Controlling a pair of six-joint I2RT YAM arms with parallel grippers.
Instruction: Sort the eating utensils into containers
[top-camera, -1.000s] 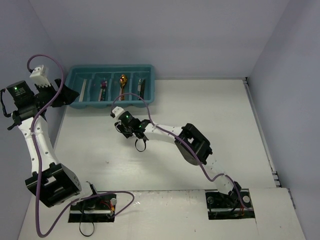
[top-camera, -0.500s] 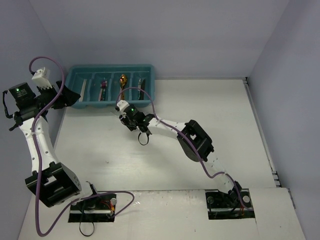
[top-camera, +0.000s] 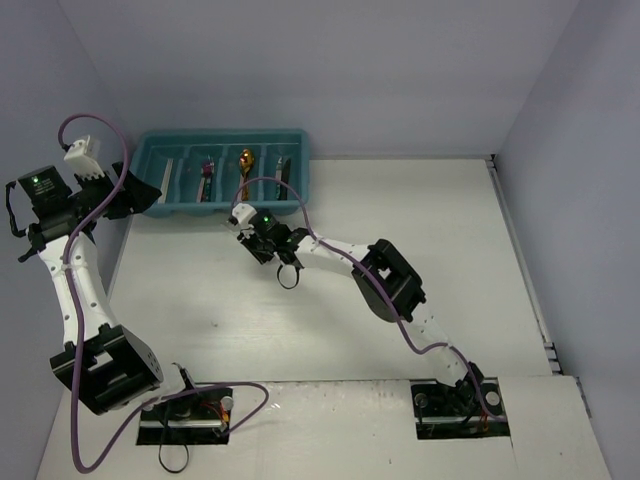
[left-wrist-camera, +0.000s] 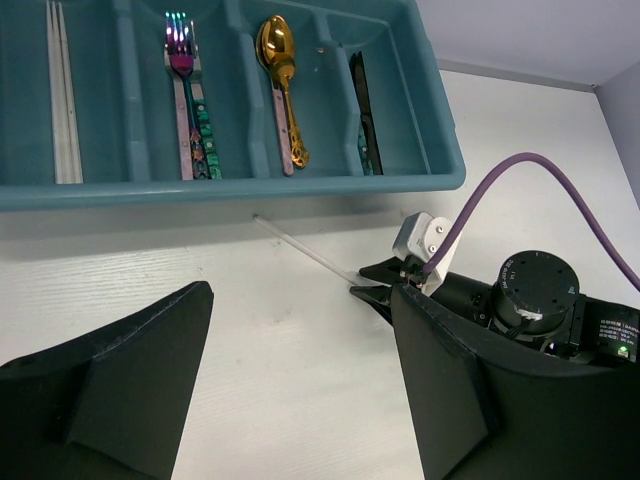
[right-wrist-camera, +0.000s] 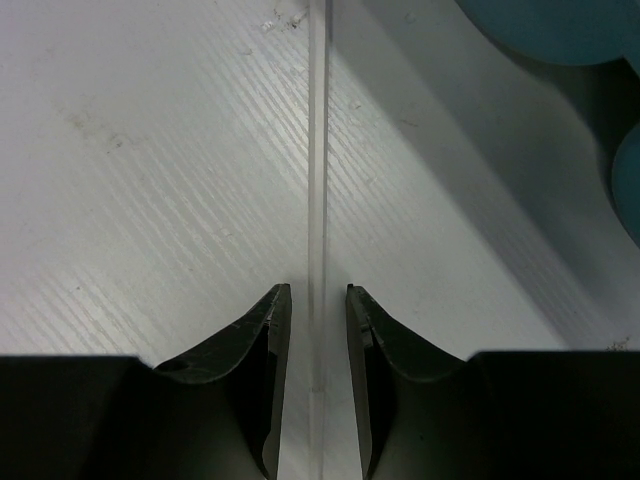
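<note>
Our right hand (right-wrist-camera: 318, 300), slightly open, straddles a thin clear plastic chopstick (right-wrist-camera: 318, 150) on the white desk (right-wrist-camera: 140, 170); next, we likely pinch and lift.

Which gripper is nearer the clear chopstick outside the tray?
Right. The right gripper straddles the chopstick, a finger on either side; the left gripper hangs open off the teal tray at its left end, apart from the chopstick.

One teal tray (left-wrist-camera: 250, 188), two gold spoons (left-wrist-camera: 285, 100), several forks (left-wrist-camera: 183, 100), one loose chopstick (left-wrist-camera: 300, 245).
</note>
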